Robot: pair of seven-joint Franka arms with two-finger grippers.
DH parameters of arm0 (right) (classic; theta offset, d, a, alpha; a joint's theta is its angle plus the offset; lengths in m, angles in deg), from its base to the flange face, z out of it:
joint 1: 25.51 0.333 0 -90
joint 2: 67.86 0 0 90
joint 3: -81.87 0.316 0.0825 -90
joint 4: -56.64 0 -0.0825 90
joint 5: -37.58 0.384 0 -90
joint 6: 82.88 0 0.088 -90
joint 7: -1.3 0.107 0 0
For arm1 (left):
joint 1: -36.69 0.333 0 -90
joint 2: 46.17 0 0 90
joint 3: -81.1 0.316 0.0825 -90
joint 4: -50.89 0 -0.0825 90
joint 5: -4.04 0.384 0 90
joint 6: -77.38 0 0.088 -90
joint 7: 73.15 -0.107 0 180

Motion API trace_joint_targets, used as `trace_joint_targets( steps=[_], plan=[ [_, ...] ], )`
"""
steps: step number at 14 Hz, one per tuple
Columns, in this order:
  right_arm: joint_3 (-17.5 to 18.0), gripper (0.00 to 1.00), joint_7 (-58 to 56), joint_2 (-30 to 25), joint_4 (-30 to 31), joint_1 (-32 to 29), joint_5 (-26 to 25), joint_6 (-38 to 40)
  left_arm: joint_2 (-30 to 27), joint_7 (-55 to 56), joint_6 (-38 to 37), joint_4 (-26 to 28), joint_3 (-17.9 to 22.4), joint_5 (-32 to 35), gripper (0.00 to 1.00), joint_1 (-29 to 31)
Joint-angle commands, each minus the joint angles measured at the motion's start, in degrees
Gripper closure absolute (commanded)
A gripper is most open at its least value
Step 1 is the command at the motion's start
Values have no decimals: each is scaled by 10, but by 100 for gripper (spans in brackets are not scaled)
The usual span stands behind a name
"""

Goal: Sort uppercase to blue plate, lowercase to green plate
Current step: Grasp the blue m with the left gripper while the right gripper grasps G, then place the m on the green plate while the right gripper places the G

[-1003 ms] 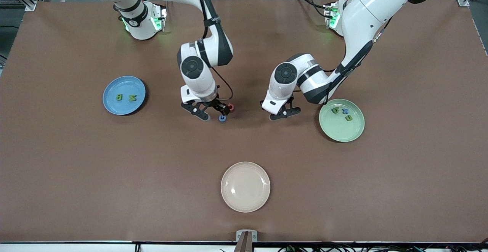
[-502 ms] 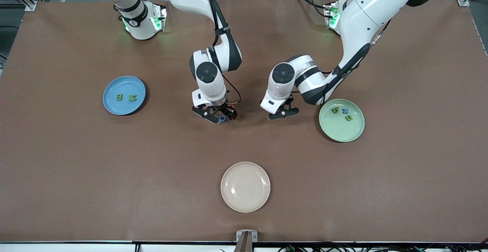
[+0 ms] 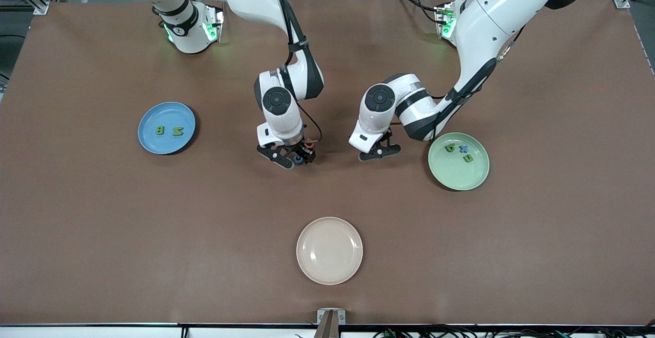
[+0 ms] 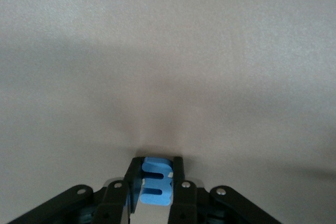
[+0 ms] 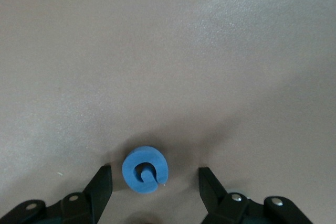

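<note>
three plates: one blue plate (image 3: 148,142), one green plate (image 3: 456,178), one cream plate (image 3: 329,250).

eight foam letters in all. by colour: four green, three blue, one pink-red.

two on the blue plate: green b (image 3: 160,130) and green n (image 3: 177,131).

three on the green plate: green g (image 3: 450,148), blue x (image 3: 463,149), green u (image 3: 467,158).

two on the bare table: blue g (image 5: 145,169) and pink-red g (image 3: 308,145), partly hidden.

one off the table: blue m (image 4: 156,188).

two arms, two grippers: right gripper (image 3: 292,158), left gripper (image 3: 377,152).
</note>
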Motion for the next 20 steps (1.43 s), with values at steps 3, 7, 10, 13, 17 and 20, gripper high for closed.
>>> trace_joint_targets(
  steps=[3, 7, 10, 13, 17, 20],
  plan=[
    [10, 40, -21, 8, -15, -21, 0, 3, -73, -17, -19, 28, -28, 3, 88, 65],
    [10, 70, -49, 7, -14, -21, 0, 8, -77, -130, -67, 63, -177, 3, 89, 283],
    [9, 100, -56, 6, -14, -23, 1, 10, -77, -217, -77, 95, -209, 6, 89, 391],
    [-23, 100, -121, -11, -13, -34, -16, 109, -72, -251, -77, 103, -207, 18, 89, 435],
    [-190, 100, -314, -23, 3, 10, -24, 299, -50, -254, -75, 106, -205, 74, 88, 468],
    [-320, 100, -518, -23, 93, 70, -28, 319, -32, -253, -66, 105, -197, 110, 88, 472]
  ],
)
